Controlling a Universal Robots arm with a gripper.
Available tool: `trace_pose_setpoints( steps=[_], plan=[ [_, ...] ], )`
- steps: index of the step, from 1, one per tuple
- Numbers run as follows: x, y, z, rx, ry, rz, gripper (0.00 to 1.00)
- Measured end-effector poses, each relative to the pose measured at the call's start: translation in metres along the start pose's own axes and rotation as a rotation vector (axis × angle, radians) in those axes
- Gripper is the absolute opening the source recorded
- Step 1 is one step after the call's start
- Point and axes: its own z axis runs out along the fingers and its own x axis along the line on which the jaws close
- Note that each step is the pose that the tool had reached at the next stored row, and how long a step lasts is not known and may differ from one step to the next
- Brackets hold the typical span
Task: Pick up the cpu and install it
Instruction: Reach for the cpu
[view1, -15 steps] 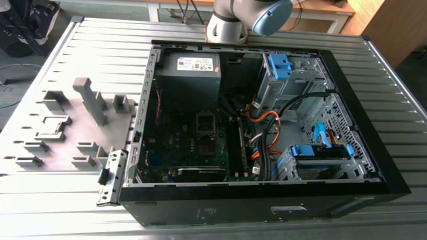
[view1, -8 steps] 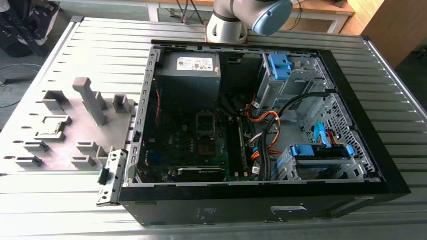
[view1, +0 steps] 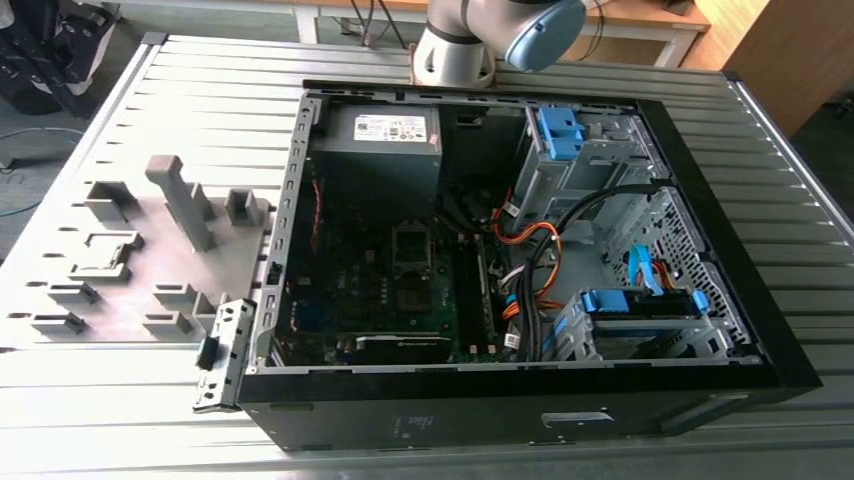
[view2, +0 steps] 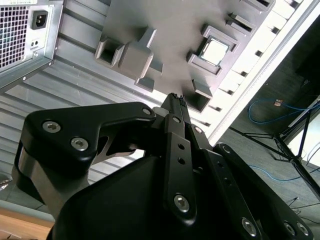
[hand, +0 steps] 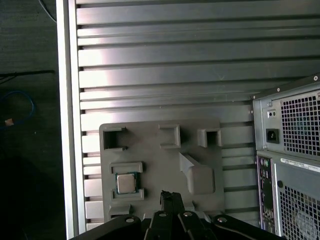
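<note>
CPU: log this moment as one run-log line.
cpu: in holder on grey tray, untouched | jaws: shut, empty, apart from cpu | computer case: side open

Item: one arm (view1: 457, 50), grey, blue-capped joint, rising at twelve o'clock in the exterior view. Its gripper (view2: 175, 96), black with a bolted linkage, is pointing downward in both wrist views, its fingers (hand: 167, 201) pressing together, carrying nothing.

cpu (hand: 125, 183): tan-grey square, flat in grey fixture (hand: 160, 167)
</note>
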Motion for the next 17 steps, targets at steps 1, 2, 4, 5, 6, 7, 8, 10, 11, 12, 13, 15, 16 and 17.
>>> trace_pose_setpoints(
  steps=[1, 2, 4, 5, 6, 7, 8, 10, 11, 12, 13, 15, 16, 17],
  plan=[
    [0.0, 0.0, 0.0, 0.0, 0.0, 0.0, 0.11],
    [0.0, -0.0002, 0.0, 0.0001, 0.0001, 0.0, 0.11],
    [0.0, -0.0003, 0.0, 0.0, 0.0, 0.0, 0.11],
    [0.0, -0.0003, 0.0, 0.0, 0.0, 0.0, 0.11],
    [0.0, -0.0004, 0.0001, -0.0001, 0.0, 0.0, 0.11],
    [0.0, -0.0004, 0.0007, -0.0007, -0.0001, 0.0, 0.11],
    [0.0001, -0.0005, 0.0015, -0.001, -0.0001, 0.0, 0.11],
    [0.0002, -0.0006, 0.0033, -0.0011, 0.0001, 0.0, 0.11],
    [0.0004, -0.0007, 0.0043, -0.0012, 0.0, 0.0, 0.11],
    [0.0006, -0.0008, 0.0053, -0.0013, 0.0, 0.0, 0.11],
    [0.0008, -0.0008, 0.0063, -0.0012, 0.0001, 0.0, 0.11],
    [0.0012, -0.0009, 0.0085, -0.0012, 0.0001, 0.0, 0.11],
    [0.0014, -0.001, 0.0096, -0.0012, 0.0001, 0.0, 0.11],
    [0.0016, -0.0011, 0.0106, -0.0012, 0.0001, 0.0, 0.11]
  ],
)
